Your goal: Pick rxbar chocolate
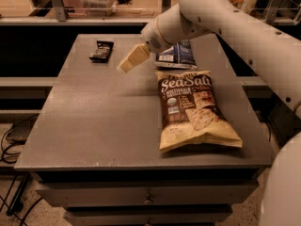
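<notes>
The rxbar chocolate [101,51], a small flat bar in a shiny black wrapper, lies at the far left of the grey table top [94,117]. My gripper [132,59] hangs above the table at the end of the white arm [225,22]. It is to the right of the bar and a little nearer to me, with a clear gap between them. It holds nothing that I can see.
A blue-and-white snack bag [176,54] lies at the back, partly behind the arm. A large tan-and-brown "Sea Salt" chip bag [193,108] lies on the right half of the table. Drawers sit under the front edge. Cables lie on the floor at the left.
</notes>
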You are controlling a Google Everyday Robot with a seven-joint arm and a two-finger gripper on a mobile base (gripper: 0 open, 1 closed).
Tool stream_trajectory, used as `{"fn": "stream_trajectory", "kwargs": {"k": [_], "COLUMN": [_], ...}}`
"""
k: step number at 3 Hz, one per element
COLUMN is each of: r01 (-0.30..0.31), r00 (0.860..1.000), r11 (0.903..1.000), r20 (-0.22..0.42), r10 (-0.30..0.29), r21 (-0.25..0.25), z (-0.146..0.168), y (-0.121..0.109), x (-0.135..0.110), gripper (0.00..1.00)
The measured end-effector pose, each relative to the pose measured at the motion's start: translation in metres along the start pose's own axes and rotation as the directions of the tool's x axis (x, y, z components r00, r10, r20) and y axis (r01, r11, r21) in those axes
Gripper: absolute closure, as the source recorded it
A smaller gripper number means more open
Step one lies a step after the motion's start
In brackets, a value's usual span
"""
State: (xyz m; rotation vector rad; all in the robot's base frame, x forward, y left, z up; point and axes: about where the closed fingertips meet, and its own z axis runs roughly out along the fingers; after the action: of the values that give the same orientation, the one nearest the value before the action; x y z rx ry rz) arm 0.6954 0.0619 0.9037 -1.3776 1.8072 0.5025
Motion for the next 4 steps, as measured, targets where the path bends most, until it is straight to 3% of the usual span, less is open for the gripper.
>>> {"fn": "stream_trajectory", "kwargs": {"k": [2,4], "r01": [-0.022,0.007], "r00": [1.0,1.0], "r11": [0.9997,0.9992], "r20": [-0.011,0.004], "r10": [0.022,-0.007], "r21": [0.004,-0.039], "z": [0.006,0.067], "y": [0.0,-0.017], "x": [0.001,-0.022], "gripper": [0.0,0.0]}}
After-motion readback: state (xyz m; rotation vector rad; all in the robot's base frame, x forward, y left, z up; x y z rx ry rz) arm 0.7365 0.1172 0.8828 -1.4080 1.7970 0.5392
